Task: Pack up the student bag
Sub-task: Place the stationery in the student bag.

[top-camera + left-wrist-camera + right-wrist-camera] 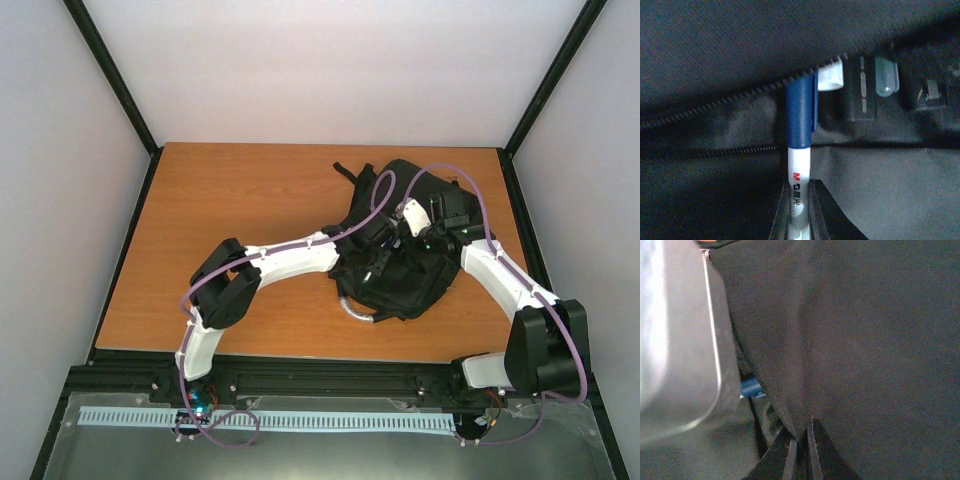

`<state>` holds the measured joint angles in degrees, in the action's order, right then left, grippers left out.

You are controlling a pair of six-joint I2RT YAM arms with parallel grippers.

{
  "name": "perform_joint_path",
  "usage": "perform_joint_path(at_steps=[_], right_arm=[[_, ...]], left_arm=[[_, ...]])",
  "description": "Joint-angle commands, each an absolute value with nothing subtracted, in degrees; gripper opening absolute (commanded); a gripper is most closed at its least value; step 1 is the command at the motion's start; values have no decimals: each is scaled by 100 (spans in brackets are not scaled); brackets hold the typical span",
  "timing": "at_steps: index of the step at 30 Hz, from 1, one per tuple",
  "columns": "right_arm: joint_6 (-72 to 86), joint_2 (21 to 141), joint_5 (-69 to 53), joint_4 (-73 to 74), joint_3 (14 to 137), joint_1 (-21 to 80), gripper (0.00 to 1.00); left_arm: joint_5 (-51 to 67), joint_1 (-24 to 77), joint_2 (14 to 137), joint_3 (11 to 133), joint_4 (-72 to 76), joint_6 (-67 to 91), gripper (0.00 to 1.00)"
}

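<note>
Black bag (402, 288) on table (230, 200), 3 o'clock of centre. Left gripper (799, 189) clamped on pen (800, 115), blue cap at 12 o'clock against zip (740, 96). Right gripper (801, 434) pinched tight on bag fabric.

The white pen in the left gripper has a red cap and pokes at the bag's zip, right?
No, its cap is blue, not red. The left wrist view shows the white pen, in the left gripper, at the black fabric backpack's zip.

You've got student bag (400, 270) black, fine weave; pen (800, 160) white, blue cap, red-black lettering; table (230, 200) orange wood-grain.
</note>
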<state>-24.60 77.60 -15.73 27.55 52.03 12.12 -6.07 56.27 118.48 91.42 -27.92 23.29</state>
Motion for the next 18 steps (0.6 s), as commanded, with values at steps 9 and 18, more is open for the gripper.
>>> perform_joint_path(at_steps=[9, 18], right_arm=[[-2487, 7682, -1792, 2806, 5361, 1225, 3], [-2505, 7717, -1849, 2815, 5370, 1228, 3]], left_arm=[[-664, 5471, 11041, 8668, -2547, 2433, 42], [51, 5499, 9805, 7247, -2591, 2339, 60]])
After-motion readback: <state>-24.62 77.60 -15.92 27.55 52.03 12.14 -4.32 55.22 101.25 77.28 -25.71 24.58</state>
